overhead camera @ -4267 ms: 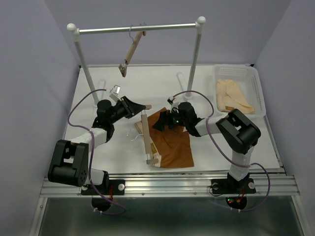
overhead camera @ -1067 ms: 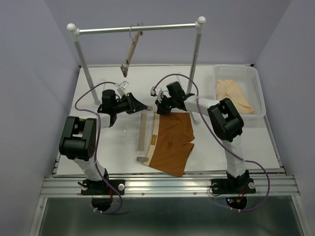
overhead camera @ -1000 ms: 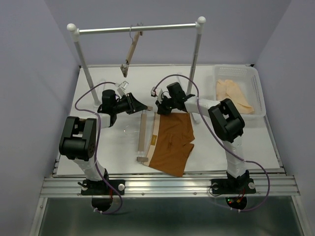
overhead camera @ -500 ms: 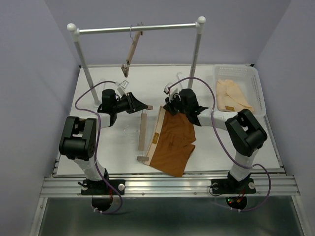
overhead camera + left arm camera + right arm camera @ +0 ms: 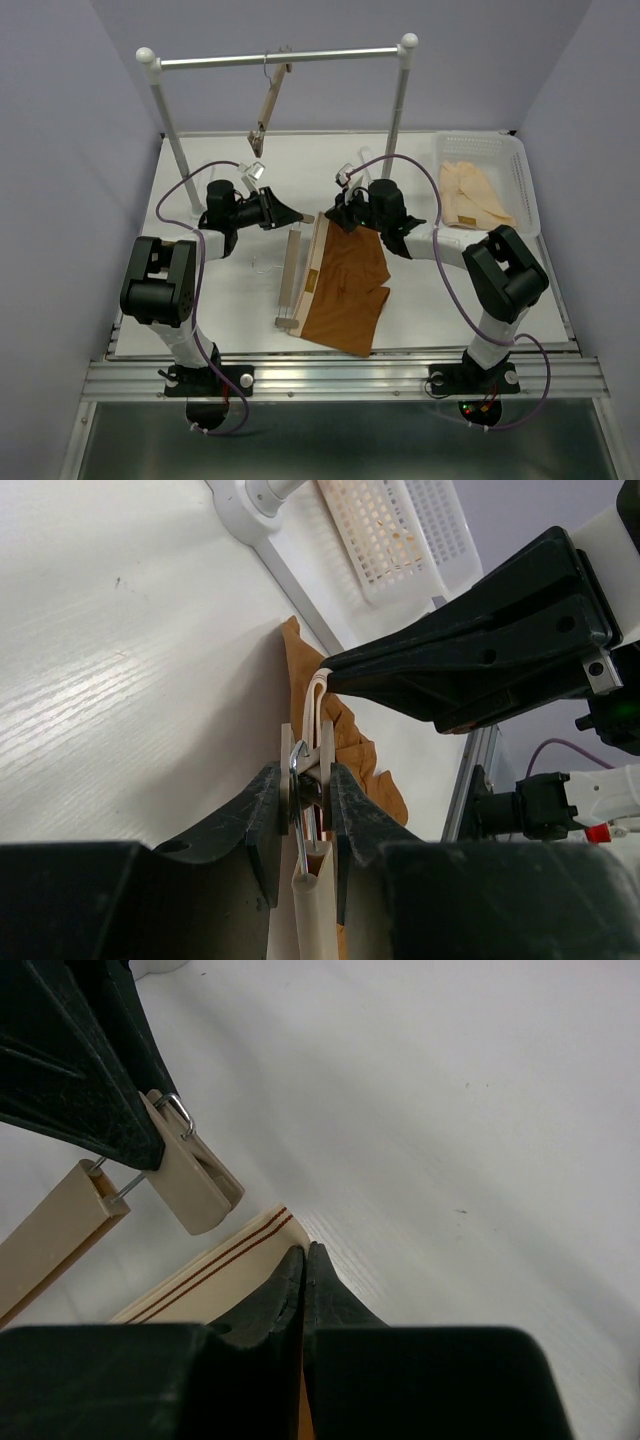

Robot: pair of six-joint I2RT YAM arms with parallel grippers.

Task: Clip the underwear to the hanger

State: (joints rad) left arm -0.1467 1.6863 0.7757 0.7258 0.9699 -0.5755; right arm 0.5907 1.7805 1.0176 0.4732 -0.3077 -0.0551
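The hanger is held with its far end up off the table, running from near to far. Just right of it lies the underwear, its waistband edge alongside the bar. The left gripper sits at the hanger's far end, over the clip there. The right gripper is just right of that end, on the underwear's far corner. Behind the hanger stands the rail, with a second hanger hooked on it. Well to the hanger's right sits a basket with garments in it.

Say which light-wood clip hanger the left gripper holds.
The light-wood hanger in front of the rail, its far clip pinched by the left gripper; the other hanger hangs from the steel rail.
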